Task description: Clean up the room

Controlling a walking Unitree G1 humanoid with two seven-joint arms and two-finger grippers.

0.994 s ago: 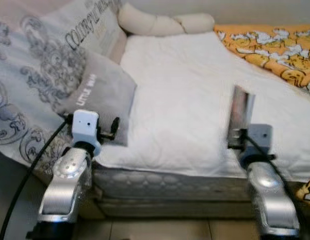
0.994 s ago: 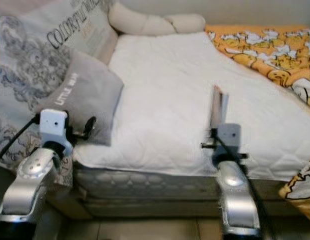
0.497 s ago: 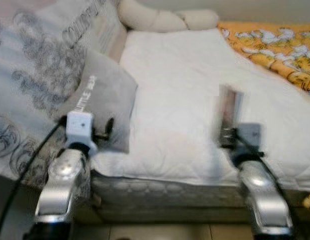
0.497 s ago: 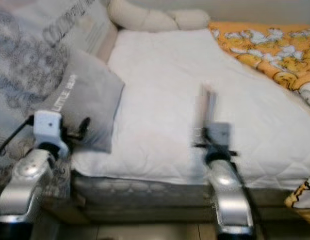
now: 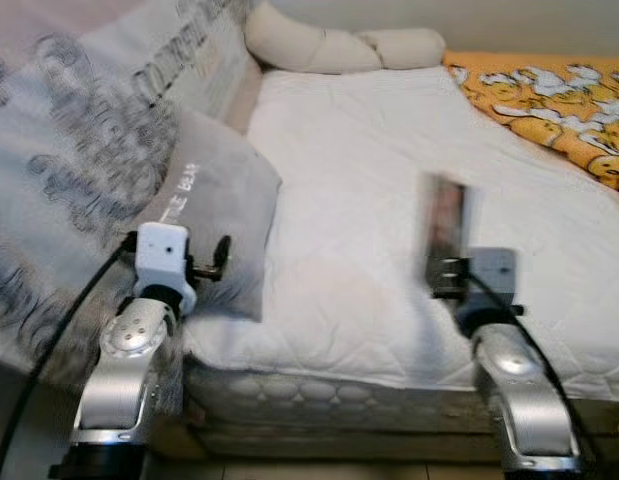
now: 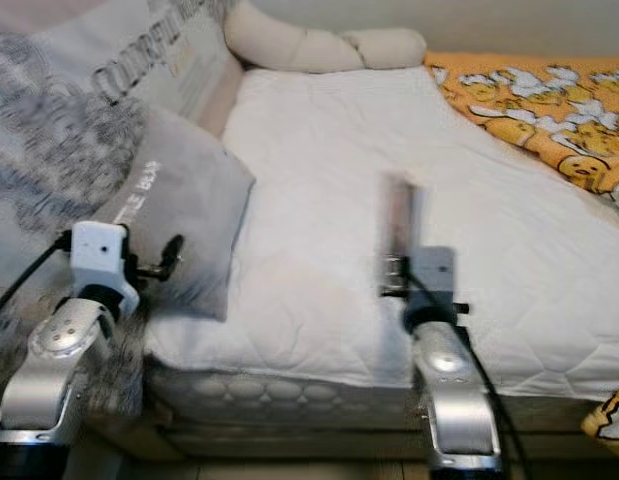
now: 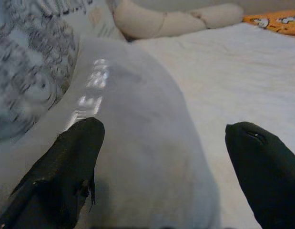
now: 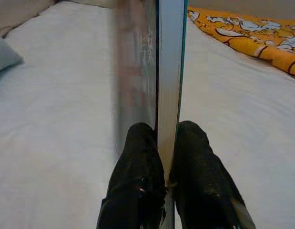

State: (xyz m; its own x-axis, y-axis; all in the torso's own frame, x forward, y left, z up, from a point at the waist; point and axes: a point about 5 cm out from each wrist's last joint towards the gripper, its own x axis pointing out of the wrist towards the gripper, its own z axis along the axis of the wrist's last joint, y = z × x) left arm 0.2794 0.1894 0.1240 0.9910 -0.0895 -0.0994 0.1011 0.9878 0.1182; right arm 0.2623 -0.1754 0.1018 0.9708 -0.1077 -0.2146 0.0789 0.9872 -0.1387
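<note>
A thin book (image 8: pixel 159 71) stands upright, pinched at its lower edge between the two black fingers (image 8: pixel 137 176) of the right gripper (image 8: pixel 167 152), which press against its covers from either side; it is held in the air above the white quilted mattress (image 5: pixel 369 200), over the near edge of the bed, and its cover is blurred in the head views so nothing on it can be read. The right arm (image 5: pixel 514 400) rises from the floor side of the bed to hold it there. Across toward the bed's left edge, the left gripper (image 7: pixel 161 157) has its fingers spread wide apart with nothing between them, pointing at a small grey cushion (image 5: pixel 214 225) with white lettering that lies just in front of it, propped at the left near corner of the mattress. Behind that cushion a large pillow (image 5: pixel 79 180) with grey scroll print and dark lettering leans along the left side. At the far edge of the bed a cream, sausage-shaped bolster (image 5: pixel 329 48) lies against the wall, and an orange blanket (image 5: pixel 554 105) printed with yellow and white cartoon figures covers the far right corner and runs down the right edge
</note>
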